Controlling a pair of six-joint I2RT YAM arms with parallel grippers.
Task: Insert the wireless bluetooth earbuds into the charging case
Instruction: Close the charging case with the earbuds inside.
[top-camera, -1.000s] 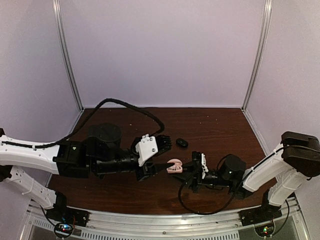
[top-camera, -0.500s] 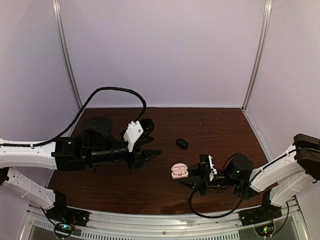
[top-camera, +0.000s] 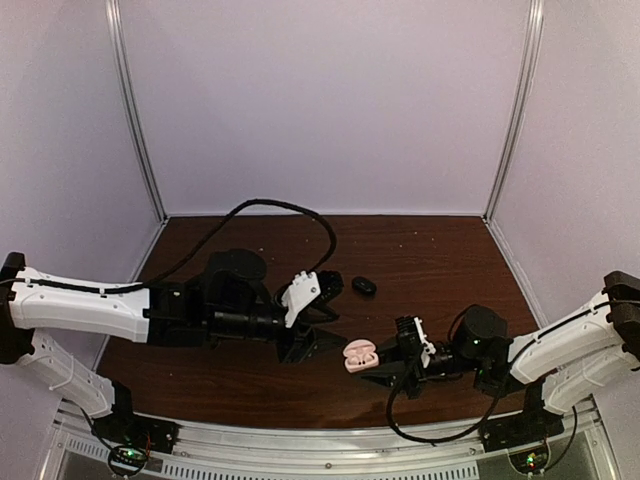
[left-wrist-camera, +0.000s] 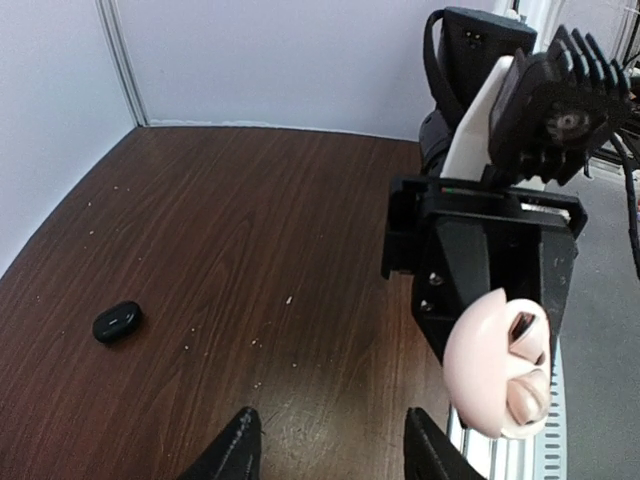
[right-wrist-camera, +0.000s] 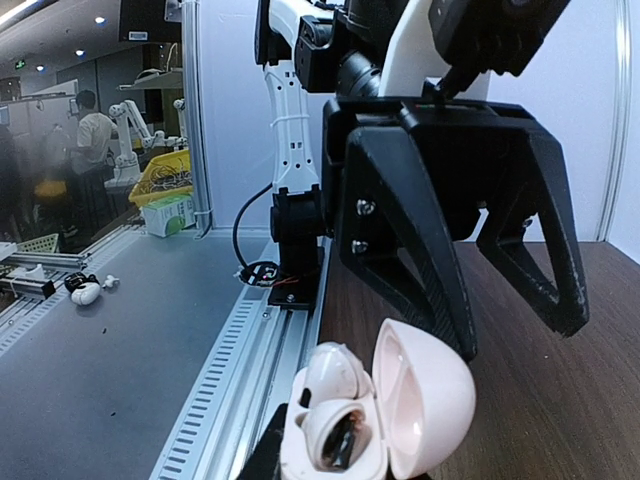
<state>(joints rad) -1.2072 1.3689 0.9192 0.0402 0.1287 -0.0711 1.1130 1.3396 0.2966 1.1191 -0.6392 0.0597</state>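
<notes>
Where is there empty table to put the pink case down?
Bare: the table strip between the small black oval object and the back wall, and the right side behind the right arm. Crowded: the front middle, where the open left gripper faces the right gripper holding the pink charging case.

**Operator:** Which zones of the table (top-camera: 450, 260) admit a gripper?

**Technician:** The far right quarter and the strip along the back wall (top-camera: 320, 110) are bare wood. The small black case (top-camera: 364, 286) lies alone near centre, apart from both arms.

**Operator:** Obstructions?

**Technician:** The right gripper (top-camera: 383, 362), clamped on the open pink charging case (top-camera: 359, 355), stands directly before the left gripper (left-wrist-camera: 330, 445), whose jaws are spread; only a narrow gap separates them. The left arm's cable (top-camera: 280, 204) arcs over the left rear area.
</notes>
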